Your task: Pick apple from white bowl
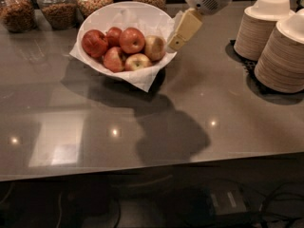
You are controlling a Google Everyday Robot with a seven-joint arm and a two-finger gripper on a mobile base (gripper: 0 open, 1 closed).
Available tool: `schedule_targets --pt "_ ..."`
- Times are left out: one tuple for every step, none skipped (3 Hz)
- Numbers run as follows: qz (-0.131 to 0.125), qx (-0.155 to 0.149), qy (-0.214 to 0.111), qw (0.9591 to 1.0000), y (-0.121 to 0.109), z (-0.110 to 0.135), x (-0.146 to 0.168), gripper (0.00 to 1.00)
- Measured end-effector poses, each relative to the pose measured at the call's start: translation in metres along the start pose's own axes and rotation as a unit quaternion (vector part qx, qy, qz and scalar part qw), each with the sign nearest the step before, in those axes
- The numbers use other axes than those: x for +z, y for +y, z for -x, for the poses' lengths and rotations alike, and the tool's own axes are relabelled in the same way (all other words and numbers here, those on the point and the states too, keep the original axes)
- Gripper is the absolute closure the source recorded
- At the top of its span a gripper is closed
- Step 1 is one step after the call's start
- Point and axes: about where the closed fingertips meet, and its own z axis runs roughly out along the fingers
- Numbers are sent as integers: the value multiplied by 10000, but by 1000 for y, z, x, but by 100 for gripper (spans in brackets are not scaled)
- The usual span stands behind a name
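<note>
Gripper (175,44) hangs just beside the right rim of the white bowl (142,8), tip angled down-left toward the fruit, not inside the bowl. Can't tell if it's open or closed from this angle, and nothing is visibly held. Bowl sits on the grey counter (213,103) with its paper liner (142,80) poking over the rim. All the apples (132,40) are piled in it; the yellowish apple (154,47) lies closest to the gripper. Stacked paper bowls (266,27) stand well apart on the right, jars (57,6) along the back edge.

Progress: early, looks like the approach only. No contact, no grasp, no lift. Left to do: reach over the rim, close on one apple, raise it clear of the bowl
</note>
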Motion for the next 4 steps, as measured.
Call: schedule_targets --pt "104 -22 -89 9999 -14 10 25 0" --pt "197 -10 -138 9997 -25 16 44 0" --pt "320 -6 -215 9993 -29 24 61 0" --pt "408 -16 -262 9988 -30 30 71 0"
